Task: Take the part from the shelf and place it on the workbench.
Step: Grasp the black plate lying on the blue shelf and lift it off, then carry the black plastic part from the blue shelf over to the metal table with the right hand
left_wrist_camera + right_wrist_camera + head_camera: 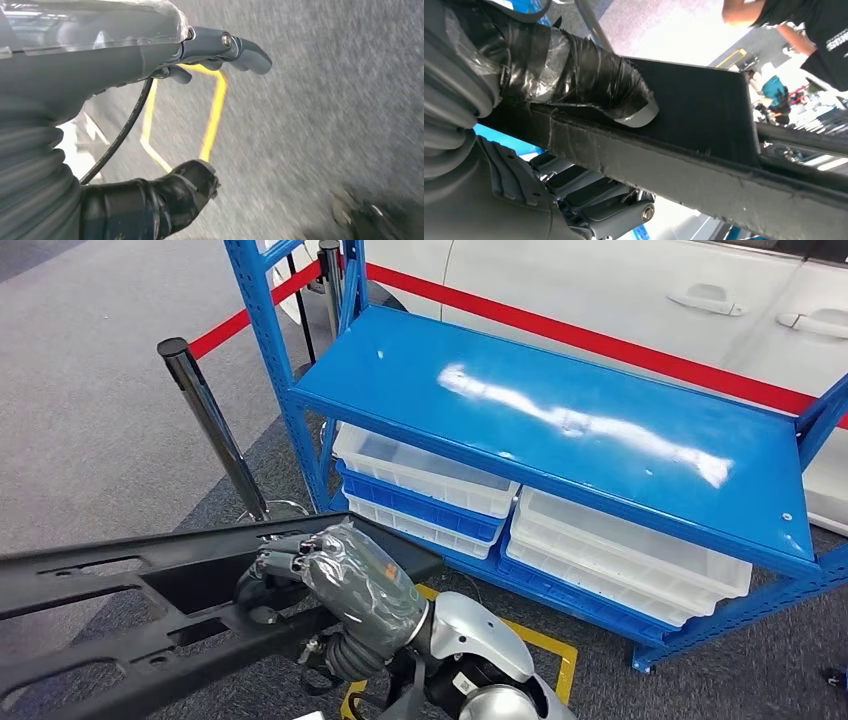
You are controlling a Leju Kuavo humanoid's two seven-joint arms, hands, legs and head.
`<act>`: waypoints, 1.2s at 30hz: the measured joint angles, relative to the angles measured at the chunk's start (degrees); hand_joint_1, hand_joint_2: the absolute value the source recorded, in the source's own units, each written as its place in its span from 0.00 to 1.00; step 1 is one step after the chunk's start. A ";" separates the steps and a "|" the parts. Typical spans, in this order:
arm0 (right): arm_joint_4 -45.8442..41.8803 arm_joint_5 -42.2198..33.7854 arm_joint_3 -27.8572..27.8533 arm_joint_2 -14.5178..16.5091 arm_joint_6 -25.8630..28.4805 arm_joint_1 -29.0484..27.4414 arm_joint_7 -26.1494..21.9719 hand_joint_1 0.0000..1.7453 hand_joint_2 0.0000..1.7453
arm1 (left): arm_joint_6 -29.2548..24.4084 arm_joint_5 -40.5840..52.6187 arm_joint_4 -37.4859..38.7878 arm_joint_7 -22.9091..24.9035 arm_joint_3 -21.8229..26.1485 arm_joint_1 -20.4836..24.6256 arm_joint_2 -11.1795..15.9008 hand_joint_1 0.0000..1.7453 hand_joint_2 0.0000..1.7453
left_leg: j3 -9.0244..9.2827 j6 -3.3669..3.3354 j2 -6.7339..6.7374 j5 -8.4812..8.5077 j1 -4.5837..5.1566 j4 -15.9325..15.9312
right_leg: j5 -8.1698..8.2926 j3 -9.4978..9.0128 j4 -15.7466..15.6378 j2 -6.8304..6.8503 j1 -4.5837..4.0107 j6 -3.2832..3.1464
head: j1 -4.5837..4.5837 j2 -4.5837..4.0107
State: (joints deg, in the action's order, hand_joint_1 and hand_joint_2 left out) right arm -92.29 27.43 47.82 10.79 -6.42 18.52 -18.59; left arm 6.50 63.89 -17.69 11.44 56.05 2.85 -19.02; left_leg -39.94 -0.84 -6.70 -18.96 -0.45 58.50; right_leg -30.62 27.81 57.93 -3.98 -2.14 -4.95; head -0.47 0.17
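Observation:
The part (120,610) is a long black frame with cut-outs. It is off the blue shelf (560,400) and stretches across the lower left of the head view. My right hand (350,580), wrapped in clear film, grips its near end. In the right wrist view the taped thumb (589,75) presses on the part's flat black face (704,115), and the fingers curl under its edge. My left hand (125,55) hangs over the grey carpet with fingers and thumb (185,187) apart and nothing between them.
The shelf's top deck is bare; clear and blue bins (430,475) are stacked beneath it. A chrome stanchion (210,420) with a red belt stands left of the shelf, and a white car (650,290) is behind. Yellow floor tape (545,650) lies near my feet. A person (804,35) stands beyond the part.

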 joint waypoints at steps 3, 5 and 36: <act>-1.84 -0.21 -0.58 -1.93 -0.49 -1.65 -0.07 1.00 1.00 | -0.87 -0.98 0.33 -0.17 -0.16 -0.03 0.20 0.00 1.00 | -1.21 0.63 2.30 -3.62 0.40 1.86 | 2.96 1.03 -2.27 2.47 1.03 0.72 | -0.15 0.00; -2.73 -0.29 -0.89 -2.98 -0.70 -2.47 -0.15 1.00 1.00 | -1.02 -1.08 0.37 -0.20 -0.35 0.08 0.24 0.00 1.00 | -2.38 1.42 5.34 -9.79 -0.21 7.99 | 4.33 2.39 -2.46 4.29 1.34 1.35 | -0.33 0.00; -8.24 -0.05 -4.09 -7.84 -0.94 -4.37 -0.19 1.00 1.00 | 0.69 -3.99 -0.28 -0.36 -2.79 -0.28 0.30 0.00 1.00 | -3.45 1.28 5.43 -9.17 -0.28 8.84 | 3.66 1.08 -2.82 4.73 0.32 0.89 | 0.17 0.00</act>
State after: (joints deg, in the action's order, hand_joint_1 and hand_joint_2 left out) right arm -100.53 27.39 43.73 2.96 -7.36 14.16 -18.78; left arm 7.19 59.90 -17.98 11.09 53.26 2.56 -18.73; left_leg -43.39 0.44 -1.27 -28.12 -0.73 67.34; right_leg -26.96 28.90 55.11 0.75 -1.82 -4.05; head -0.30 0.17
